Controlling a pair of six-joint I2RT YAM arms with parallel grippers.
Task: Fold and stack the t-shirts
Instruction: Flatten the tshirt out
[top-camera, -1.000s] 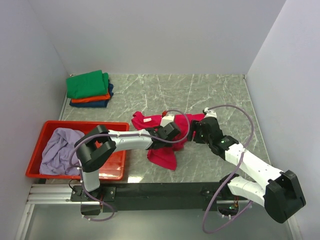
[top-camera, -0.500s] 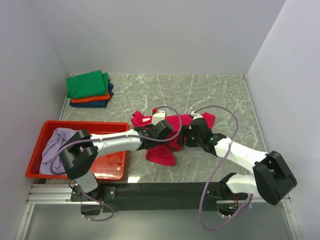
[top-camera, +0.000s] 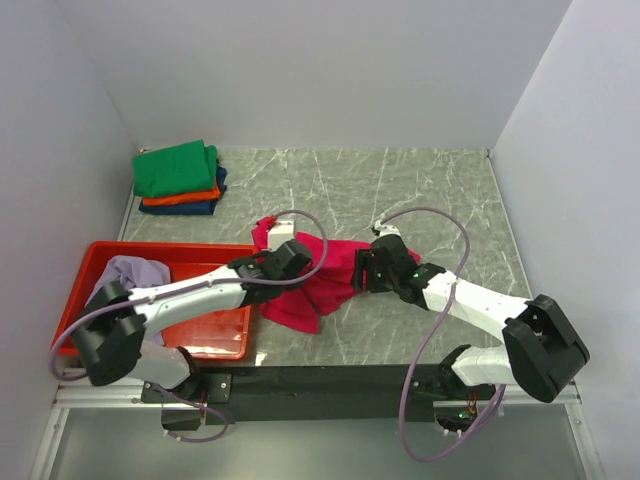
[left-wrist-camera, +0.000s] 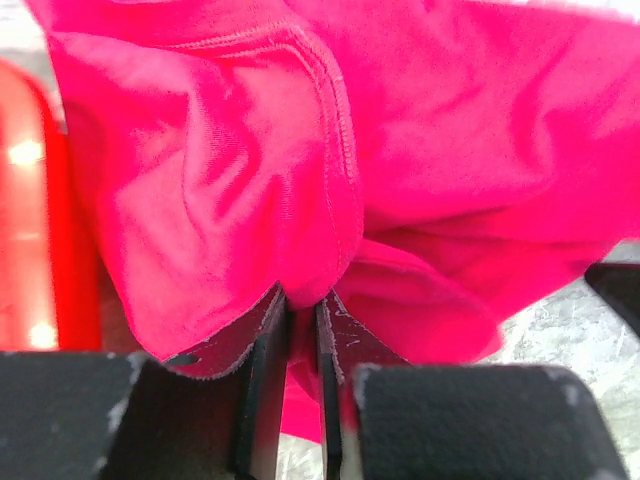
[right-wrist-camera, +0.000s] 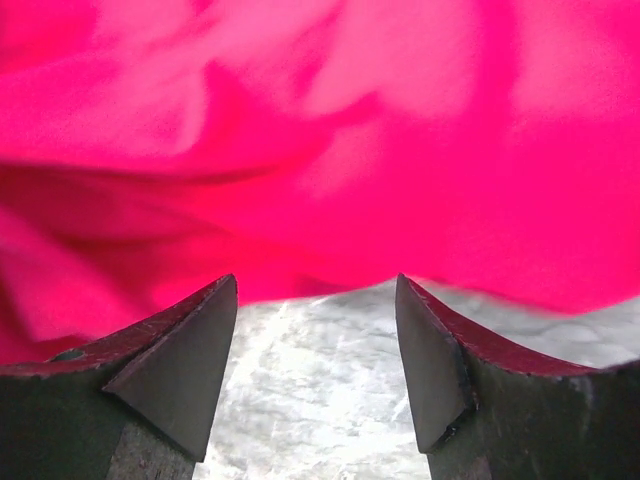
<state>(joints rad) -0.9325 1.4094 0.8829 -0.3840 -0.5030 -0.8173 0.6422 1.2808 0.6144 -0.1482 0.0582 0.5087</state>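
Evidently this is the spreading step: at lower left a pale lavender shirt (top-camera: 130, 272) waits in the red tray (top-camera: 180, 248). At centre the left gripper (left-wrist-camera: 300, 330) pinches the rumpled crimson-pink shirt (top-camera: 335, 275), while the right gripper (right-wrist-camera: 315, 330) gapes empty just beside it and likely must close on an edge. The folded stack (top-camera: 175, 168) lies upper left.

The right gripper (right-wrist-camera: 316, 285) stands with its jaws wide apart; its two dark, wedge-shaped fingers (right-wrist-camera: 180, 360) rise from the bottom edge, tips pointing up. Between them lies the grey-veined marble table (right-wrist-camera: 310, 400) and no cloth. Above and just past the tips, the crimson-pink t-shirt (right-wrist-camera: 400, 150) fills the view; it is rumpled, soft in focus, folds running across. Its lower edge hangs close over the stone.
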